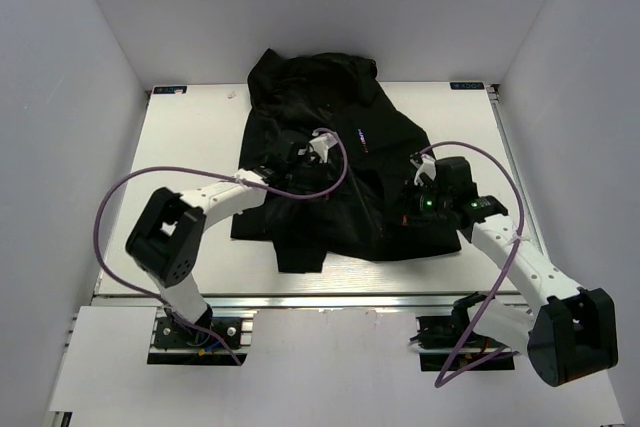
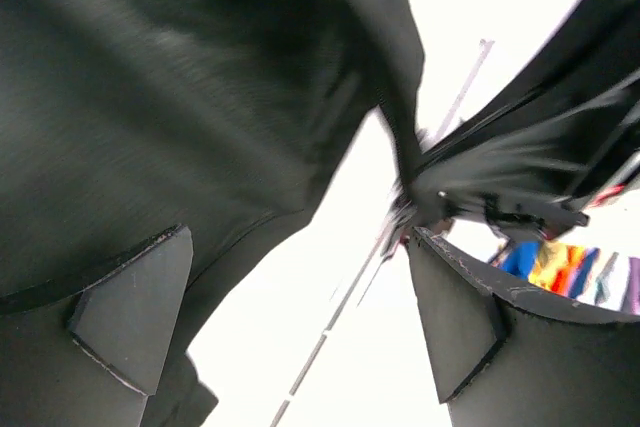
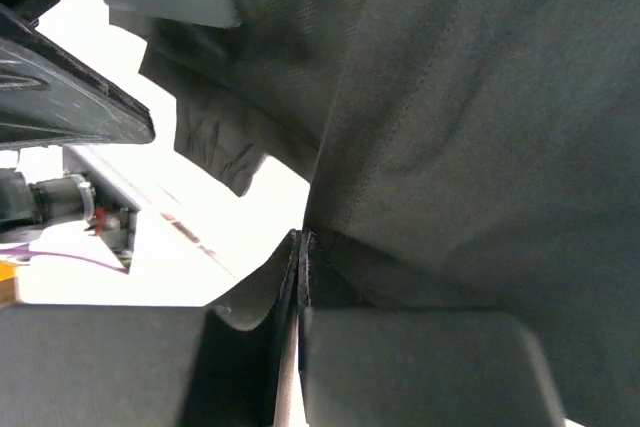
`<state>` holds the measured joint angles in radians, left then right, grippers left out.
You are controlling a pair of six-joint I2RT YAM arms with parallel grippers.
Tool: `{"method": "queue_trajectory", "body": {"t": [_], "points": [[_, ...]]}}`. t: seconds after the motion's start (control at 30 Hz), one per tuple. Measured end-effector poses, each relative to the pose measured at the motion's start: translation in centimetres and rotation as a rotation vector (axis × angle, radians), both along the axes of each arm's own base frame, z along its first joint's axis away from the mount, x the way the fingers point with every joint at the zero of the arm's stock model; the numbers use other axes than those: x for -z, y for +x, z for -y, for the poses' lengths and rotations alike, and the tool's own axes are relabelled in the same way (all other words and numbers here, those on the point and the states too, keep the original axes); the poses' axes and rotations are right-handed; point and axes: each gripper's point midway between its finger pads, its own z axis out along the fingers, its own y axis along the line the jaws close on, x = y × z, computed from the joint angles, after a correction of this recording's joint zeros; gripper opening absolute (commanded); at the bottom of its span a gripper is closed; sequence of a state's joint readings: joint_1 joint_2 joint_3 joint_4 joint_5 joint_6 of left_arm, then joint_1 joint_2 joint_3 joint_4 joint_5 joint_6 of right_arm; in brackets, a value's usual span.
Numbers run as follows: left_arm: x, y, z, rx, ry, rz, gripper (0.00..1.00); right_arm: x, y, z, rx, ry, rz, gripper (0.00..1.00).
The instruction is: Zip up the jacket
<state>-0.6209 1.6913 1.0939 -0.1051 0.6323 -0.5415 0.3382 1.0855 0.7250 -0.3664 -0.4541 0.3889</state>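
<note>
White tabletop (image 1: 200,137) carries the rumpled black, faintly shiny jacket (image 1: 330,117); left gripper (image 2: 300,247) spread wide, right gripper (image 3: 300,257) clamped on its fabric.

Jacket (image 1: 350,217): you see a large black garment of thin, slightly shiny fabric
Pose: it lies spread out but rumpled, with folds across the front
Place: middle of the table (image 1: 190,147), its far end bunched past the table's far edge
Chest mark (image 1: 360,135): small, light, facing up
Zip: your views do not show its state
</note>
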Motion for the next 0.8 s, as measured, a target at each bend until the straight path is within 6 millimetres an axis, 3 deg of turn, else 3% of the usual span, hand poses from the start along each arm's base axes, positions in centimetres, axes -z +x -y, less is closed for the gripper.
{"method": "queue_trajectory", "body": {"t": [0.13, 0.27, 0.43, 0.63, 0.8], "points": [[-0.2, -0.3, 3.4, 0.102, -0.08, -0.001, 0.97, 1.0, -1.2, 0.0, 0.002, 0.085, -0.042, 0.0], [0.9, -1.4, 6.1, 0.199, -0.147, -0.043, 0.86, 1.1, -1.8, 0.5, 0.025, 0.143, -0.059, 0.0], [3.0, -2.6, 7.4, 0.258, -0.149, -0.102, 0.81, -0.2, -1.3, 1.1, 0.048, 0.216, -0.027, 0.0], [1.8, -3.0, 8.3, 0.295, -0.205, -0.087, 0.79, -0.4, -1.5, 1.5, 0.054, 0.283, -0.042, 0.0], [1.0, -2.5, 9.4, 0.319, -0.259, -0.08, 0.71, -0.7, -1.9, 1.4, 0.039, 0.308, -0.053, 0.0]]}}
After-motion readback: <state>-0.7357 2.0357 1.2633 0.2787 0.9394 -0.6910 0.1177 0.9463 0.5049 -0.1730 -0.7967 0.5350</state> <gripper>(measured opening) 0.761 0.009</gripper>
